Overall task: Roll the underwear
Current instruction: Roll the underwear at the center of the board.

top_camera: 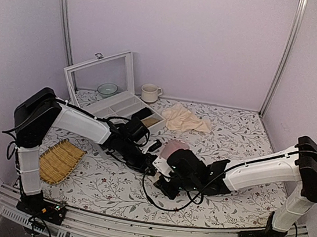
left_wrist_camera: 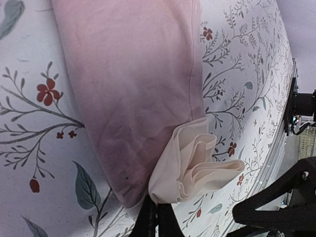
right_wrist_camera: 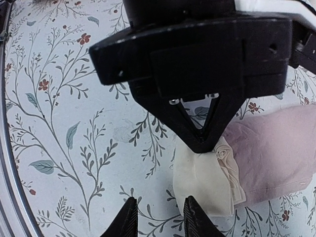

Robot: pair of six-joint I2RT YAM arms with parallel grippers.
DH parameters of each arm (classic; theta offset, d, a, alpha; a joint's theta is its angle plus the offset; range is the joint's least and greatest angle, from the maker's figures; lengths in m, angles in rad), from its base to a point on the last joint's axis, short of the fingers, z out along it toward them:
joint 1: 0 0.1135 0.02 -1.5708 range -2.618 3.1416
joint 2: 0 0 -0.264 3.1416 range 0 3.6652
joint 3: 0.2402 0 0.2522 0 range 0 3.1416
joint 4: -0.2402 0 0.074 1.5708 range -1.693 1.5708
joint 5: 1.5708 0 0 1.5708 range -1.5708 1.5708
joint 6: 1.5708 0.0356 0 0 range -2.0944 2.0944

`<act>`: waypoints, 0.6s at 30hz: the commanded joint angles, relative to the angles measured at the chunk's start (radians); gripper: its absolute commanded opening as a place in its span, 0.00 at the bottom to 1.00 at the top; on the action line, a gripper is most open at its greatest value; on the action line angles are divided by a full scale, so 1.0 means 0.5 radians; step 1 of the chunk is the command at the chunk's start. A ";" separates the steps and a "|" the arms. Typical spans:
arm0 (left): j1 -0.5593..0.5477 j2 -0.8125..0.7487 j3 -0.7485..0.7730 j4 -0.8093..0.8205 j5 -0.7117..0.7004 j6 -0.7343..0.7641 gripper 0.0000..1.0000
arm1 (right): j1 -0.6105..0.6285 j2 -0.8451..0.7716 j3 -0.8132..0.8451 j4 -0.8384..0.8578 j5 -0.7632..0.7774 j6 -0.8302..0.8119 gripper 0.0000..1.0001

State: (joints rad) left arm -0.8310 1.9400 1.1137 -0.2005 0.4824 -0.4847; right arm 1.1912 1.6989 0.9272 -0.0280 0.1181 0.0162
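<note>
The underwear (left_wrist_camera: 128, 98) lies on the flowered desk (right_wrist_camera: 74, 123), its cream waistband bunched up at one end. The left tool (left_wrist_camera: 157, 217) is clamped on this waistband. The right tool (right_wrist_camera: 160, 217) hovers just beside it, fingers apart.

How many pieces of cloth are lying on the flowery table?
2: dusty-pink briefs with a cream waistband at centre; crumpled pale beige cloth farther back. More may be hidden.

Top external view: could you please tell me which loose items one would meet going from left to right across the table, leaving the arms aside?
woven bamboo tray → pale green bowl → cream mug → beige cloth. The underwear overlaps the cloth sideways, so it is left out.
</note>
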 commanded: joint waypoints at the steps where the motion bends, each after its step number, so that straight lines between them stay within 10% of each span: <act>1: 0.022 0.032 0.026 -0.018 0.017 -0.002 0.00 | 0.011 0.189 0.075 0.020 -0.005 -0.099 0.32; 18: 0.033 0.021 -0.007 0.006 0.035 0.005 0.00 | -0.016 0.339 0.088 0.038 0.083 -0.114 0.33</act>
State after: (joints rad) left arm -0.8284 1.9400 1.1133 -0.1997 0.4862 -0.4843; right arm 1.1881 1.8175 0.9565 -0.0265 0.1310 -0.0418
